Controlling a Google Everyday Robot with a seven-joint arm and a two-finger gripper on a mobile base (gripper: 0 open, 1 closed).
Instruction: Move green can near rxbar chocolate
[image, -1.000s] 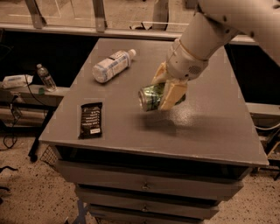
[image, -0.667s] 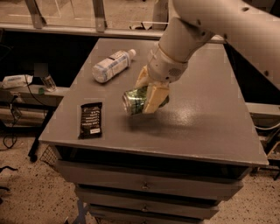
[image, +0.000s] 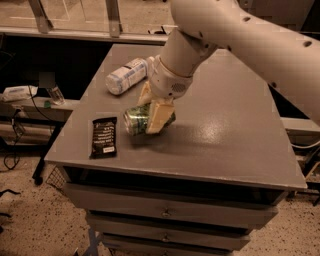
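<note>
The green can (image: 136, 120) lies on its side in my gripper (image: 151, 118), whose pale fingers (image: 159, 116) are shut around it just above the grey table top (image: 225, 125). The rxbar chocolate (image: 104, 136), a flat dark wrapper with white lettering, lies flat near the table's front left corner, a short gap to the left of the can. My white arm reaches in from the upper right.
A clear plastic bottle with a white label (image: 126, 76) lies on its side at the table's back left. The table has drawers below its front edge (image: 165, 212). A side shelf with small items (image: 30, 95) stands at the left.
My gripper has carried the green can leftward and toward the table's front, from the middle of the table to close beside the rxbar chocolate.
</note>
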